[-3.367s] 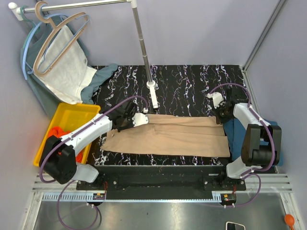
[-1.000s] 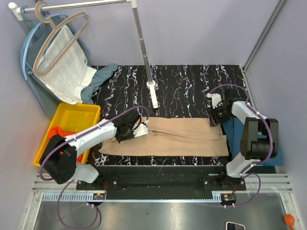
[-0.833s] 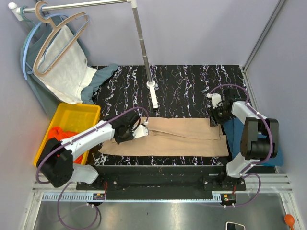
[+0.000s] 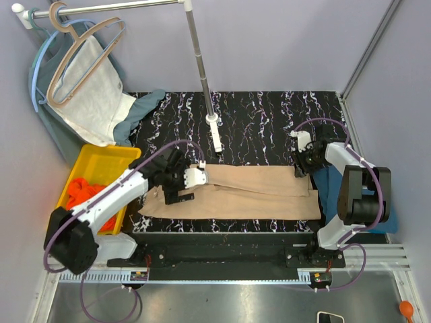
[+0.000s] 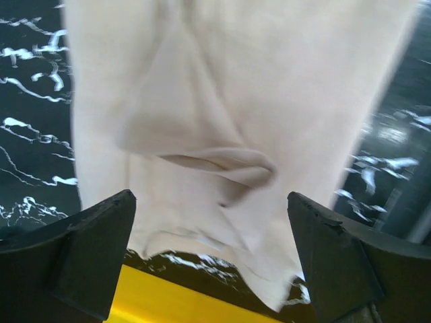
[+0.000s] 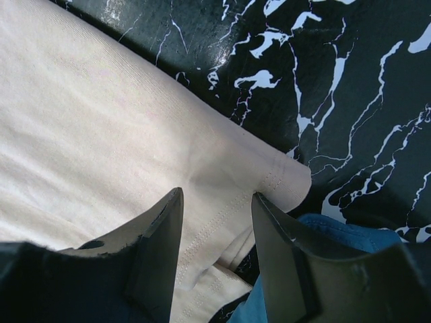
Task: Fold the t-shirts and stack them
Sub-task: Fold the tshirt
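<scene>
Beige-tan t-shirt [image 4: 242, 192] lies folded into a long strip across the near part of the black marbled table [image 4: 269, 121]. Left gripper [image 5: 210, 202] hovers over the strip's left end, jaws wide apart, holding nothing. Right gripper [image 6: 217, 198] sits at the far right corner, jaws narrowly parted over the hem. Teal-blue t-shirt [image 4: 328, 185] lies just right of that corner. Orange-red t-shirt [image 4: 79, 190] sits in the yellow bin [image 4: 101, 158] at the left.
</scene>
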### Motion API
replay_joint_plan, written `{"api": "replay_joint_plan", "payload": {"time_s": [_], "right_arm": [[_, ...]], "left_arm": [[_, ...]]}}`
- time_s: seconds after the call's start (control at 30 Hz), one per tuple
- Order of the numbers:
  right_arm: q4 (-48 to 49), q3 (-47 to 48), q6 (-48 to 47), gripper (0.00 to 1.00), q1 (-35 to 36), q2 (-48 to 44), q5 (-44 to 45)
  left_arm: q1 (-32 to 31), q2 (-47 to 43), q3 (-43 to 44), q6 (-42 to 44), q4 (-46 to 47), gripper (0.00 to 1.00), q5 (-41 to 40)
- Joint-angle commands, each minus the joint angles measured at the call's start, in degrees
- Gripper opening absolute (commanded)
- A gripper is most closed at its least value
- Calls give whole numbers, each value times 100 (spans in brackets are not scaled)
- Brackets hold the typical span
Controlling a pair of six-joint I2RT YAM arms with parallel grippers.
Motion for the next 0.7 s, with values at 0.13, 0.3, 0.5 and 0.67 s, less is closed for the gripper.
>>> {"api": "replay_joint_plan", "payload": {"time_s": [0.13,0.3,0.5,0.67], "right_arm": [[99,-162,-64,53,-26,-402,-7],[117,-170,-64,53,-26,-375,-7],[126,-214,-117,53,-26,-419,72],[143,-223,-117,53,-26,-419,89]], "left_arm": [[961,1560,992,95,809,99,927],[1067,2202,1405,139,687,99,1287],[1076,2606,1573,245,432,73,1437],[1076,2598,1380,271,352,57,1358]]}}
